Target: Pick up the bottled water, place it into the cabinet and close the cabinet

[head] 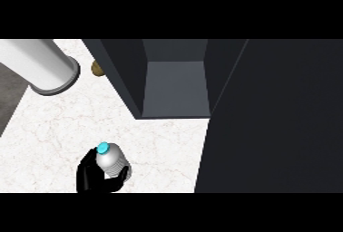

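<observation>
The bottled water (111, 162) is a silvery ribbed bottle with a light blue cap, near the lower left of the marble counter (60, 127). My left hand (90, 177) is curled round it from the left and from below, with its thumb against the bottle's right side. The dark cabinet (175, 86) stands behind it to the right, open, its grey inside showing nothing in it. Its door (275, 122) is swung out and fills the right side of the view. The right hand does not show.
A large white cylinder (41, 63) with a grey rim stands at the upper left, near the counter's edge. A small brown thing (96, 68) peeks out beside the cabinet's left wall. Bare counter lies between the bottle and the cabinet's opening.
</observation>
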